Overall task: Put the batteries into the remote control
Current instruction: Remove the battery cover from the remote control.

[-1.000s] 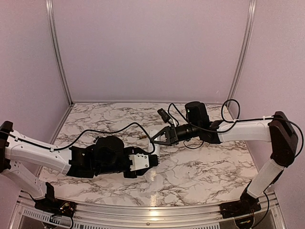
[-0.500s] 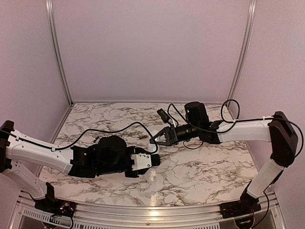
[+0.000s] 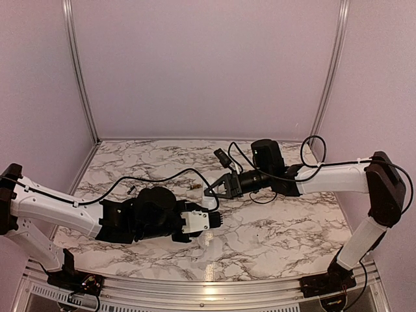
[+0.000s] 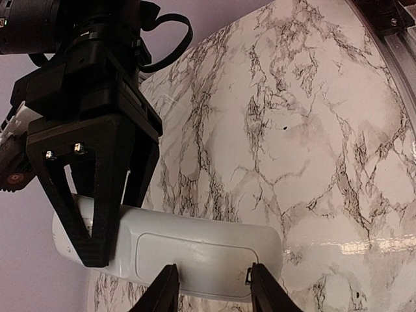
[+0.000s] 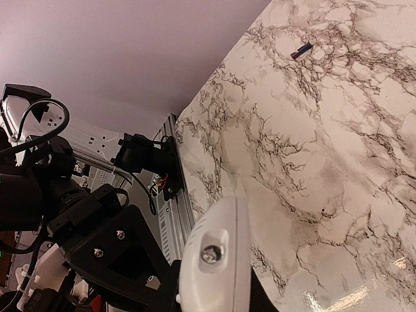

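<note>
The remote control (image 4: 195, 250) is white and shows its back, with the battery cover shut. My right gripper (image 5: 218, 286) is shut on one end of it and holds it above the table. That gripper shows in the left wrist view (image 4: 97, 214) as black fingers clamped on the remote's left end. In the right wrist view the remote (image 5: 218, 260) is seen end-on. My left gripper (image 4: 213, 268) is open, its fingertips (image 4: 168, 286) against the cover's near edge. One battery (image 5: 301, 50) lies on the marble and also shows in the top view (image 3: 194, 187). The grippers meet mid-table in the top view: left (image 3: 214, 219), right (image 3: 211, 192).
The marble table (image 3: 273, 234) has purple walls on three sides and a metal rail (image 3: 195, 296) along the near edge. A black cable (image 3: 162, 172) loops over the table behind the left arm. The left arm's base (image 5: 143, 156) shows in the right wrist view.
My left gripper has shifted a little right toward the remote. My right gripper has edged slightly left with the remote in it.
</note>
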`<state>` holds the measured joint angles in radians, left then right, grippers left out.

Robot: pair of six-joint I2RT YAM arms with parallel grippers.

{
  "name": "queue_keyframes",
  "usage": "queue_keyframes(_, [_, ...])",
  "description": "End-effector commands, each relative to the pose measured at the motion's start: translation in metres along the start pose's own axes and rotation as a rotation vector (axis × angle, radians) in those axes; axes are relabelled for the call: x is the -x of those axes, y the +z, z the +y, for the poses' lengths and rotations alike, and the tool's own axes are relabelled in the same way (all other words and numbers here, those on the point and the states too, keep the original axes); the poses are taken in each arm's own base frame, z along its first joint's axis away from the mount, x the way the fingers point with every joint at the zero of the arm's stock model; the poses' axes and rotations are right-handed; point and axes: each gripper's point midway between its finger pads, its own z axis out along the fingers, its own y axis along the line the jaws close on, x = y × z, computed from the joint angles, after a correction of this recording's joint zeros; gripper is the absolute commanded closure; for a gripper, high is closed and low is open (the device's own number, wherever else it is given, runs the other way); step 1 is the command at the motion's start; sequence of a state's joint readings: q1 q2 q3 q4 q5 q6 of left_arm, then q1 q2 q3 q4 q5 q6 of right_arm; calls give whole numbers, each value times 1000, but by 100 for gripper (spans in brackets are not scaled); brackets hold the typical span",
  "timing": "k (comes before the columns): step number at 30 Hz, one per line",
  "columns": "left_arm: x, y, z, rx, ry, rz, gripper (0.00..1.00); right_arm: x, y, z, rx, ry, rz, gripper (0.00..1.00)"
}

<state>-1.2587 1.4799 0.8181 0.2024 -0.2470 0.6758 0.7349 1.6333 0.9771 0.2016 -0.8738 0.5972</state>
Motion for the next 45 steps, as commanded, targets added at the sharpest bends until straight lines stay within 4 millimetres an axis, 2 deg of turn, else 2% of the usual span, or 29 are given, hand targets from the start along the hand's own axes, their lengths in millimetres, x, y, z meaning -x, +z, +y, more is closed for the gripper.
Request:
queue_keyframes(1, [11, -6, 25, 89, -1, -19, 61, -8, 9, 6, 33, 16, 51, 100])
queue_keyframes(13, [18, -15, 29, 95, -9, -50, 61, -7, 10, -3, 9, 38, 50, 100])
queue_keyframes(19, [16, -15, 23, 73, -3, -47, 61, 2, 1, -5, -1, 38, 23, 100])
queue_keyframes(25, [6, -5, 12, 41, 7, -12, 60, 14, -9, 5, 38, 45, -16, 100])
queue_keyframes(33, [0, 4, 8, 39, 10, 19, 60, 10, -8, 9, 104, 92, -23, 100])
queue_keyframes(41, [5, -4, 11, 39, -30, -9, 56, 12, -16, -11, 46, 121, -55, 100])
queue_keyframes(45, [8, -11, 20, 72, -69, -35, 55, 12, -21, -24, 15, 137, -71, 100])
